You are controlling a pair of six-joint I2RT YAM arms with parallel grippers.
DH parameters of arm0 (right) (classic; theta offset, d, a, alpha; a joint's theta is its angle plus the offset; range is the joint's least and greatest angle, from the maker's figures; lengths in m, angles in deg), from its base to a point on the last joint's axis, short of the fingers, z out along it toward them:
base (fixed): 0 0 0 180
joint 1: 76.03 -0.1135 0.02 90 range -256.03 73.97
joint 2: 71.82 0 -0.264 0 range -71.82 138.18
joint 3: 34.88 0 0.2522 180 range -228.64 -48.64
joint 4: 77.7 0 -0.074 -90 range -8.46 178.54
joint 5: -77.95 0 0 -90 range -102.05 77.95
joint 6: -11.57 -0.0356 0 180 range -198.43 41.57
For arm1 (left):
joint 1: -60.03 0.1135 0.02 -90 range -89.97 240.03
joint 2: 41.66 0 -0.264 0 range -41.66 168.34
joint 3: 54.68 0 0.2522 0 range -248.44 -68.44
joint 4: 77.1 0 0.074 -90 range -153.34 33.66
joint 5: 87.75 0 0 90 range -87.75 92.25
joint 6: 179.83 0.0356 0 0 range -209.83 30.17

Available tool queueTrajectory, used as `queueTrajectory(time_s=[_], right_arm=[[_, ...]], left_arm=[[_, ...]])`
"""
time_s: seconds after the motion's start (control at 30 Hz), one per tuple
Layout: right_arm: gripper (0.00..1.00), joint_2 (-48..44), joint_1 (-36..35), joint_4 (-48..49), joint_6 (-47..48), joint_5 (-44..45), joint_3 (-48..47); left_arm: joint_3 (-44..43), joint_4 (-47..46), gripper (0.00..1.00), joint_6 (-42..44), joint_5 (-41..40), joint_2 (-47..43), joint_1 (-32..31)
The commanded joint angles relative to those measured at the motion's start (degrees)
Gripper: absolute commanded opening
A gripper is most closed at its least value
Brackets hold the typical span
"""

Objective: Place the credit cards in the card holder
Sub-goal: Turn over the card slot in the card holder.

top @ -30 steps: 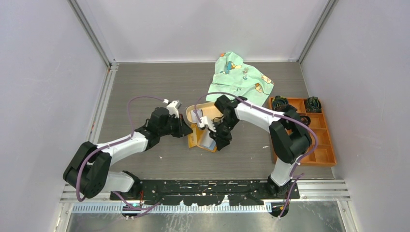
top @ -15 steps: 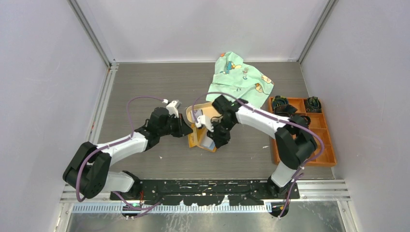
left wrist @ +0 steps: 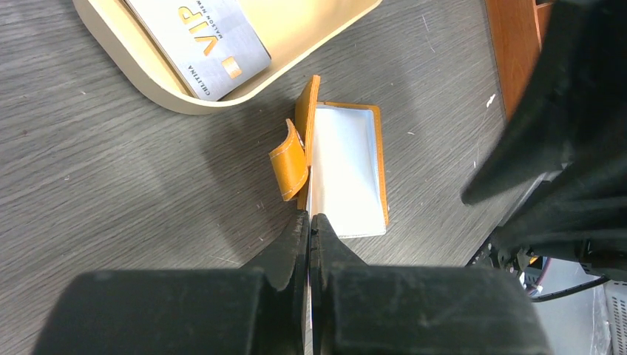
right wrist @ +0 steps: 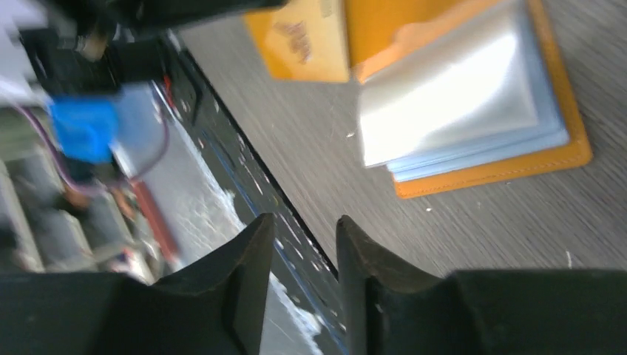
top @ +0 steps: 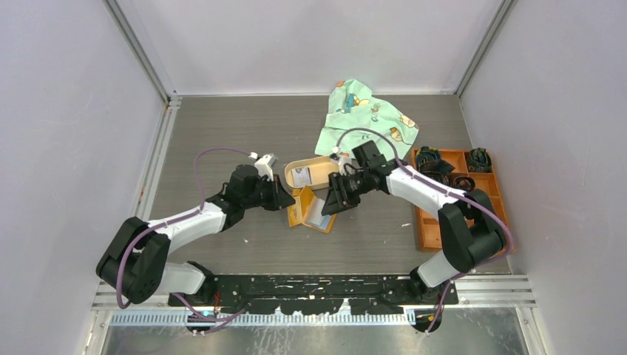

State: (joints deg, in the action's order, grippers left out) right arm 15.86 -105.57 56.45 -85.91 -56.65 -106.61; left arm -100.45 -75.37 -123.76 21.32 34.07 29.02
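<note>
The orange card holder [top: 313, 215] lies open on the table, one leaf standing up [left wrist: 304, 133] and whitish clear sleeves [left wrist: 345, 171] lying flat. My left gripper [top: 287, 200] is shut on a thin white sheet at the holder's near edge [left wrist: 309, 219]. A whitish credit card printed "VIP" [left wrist: 201, 41] lies in the oval tan tray [top: 327, 160]. My right gripper [top: 331, 205] is open and empty, low at the holder's right side. In the right wrist view [right wrist: 304, 228] the holder [right wrist: 488, 126] lies beyond its fingers, with light blue edges in the sleeves.
A green patterned cloth [top: 367, 115] lies at the back. An orange compartment box [top: 494, 238] with black items stands at the right. The black arm-base rail [top: 318, 285] runs along the near edge.
My right gripper has risen a little and turned, staying near the holder's right side. The left gripper has kept its grip.
</note>
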Motion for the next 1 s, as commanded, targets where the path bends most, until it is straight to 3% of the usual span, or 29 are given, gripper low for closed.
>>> queueTrajectory(time_s=[0.0,0.1,0.27,0.47,0.97], right_arm=[[0.45,-1.3,5.7,24.8,-34.3,-1.7,6.5],[0.47,-0.7,5.9,33.5,-43.5,-1.7,12.2],[0.53,-1.0,5.7,40.3,-50.3,2.4,19.4],[0.62,-3.3,4.4,38.3,-51.5,7.2,21.6],[0.63,4.3,0.6,38.8,-56.1,7.7,20.4]], left_arm=[[-1.6,-1.5,0.00,1.4,2.1,0.2,0.3],[-2.7,0.0,0.00,2.2,2.5,0.8,0.3],[-3.1,1.1,0.00,2.7,2.4,0.5,0.3],[-3.7,0.8,0.00,2.2,3.1,1.4,0.3],[-2.8,0.4,0.00,2.2,3.1,0.6,0.2]])
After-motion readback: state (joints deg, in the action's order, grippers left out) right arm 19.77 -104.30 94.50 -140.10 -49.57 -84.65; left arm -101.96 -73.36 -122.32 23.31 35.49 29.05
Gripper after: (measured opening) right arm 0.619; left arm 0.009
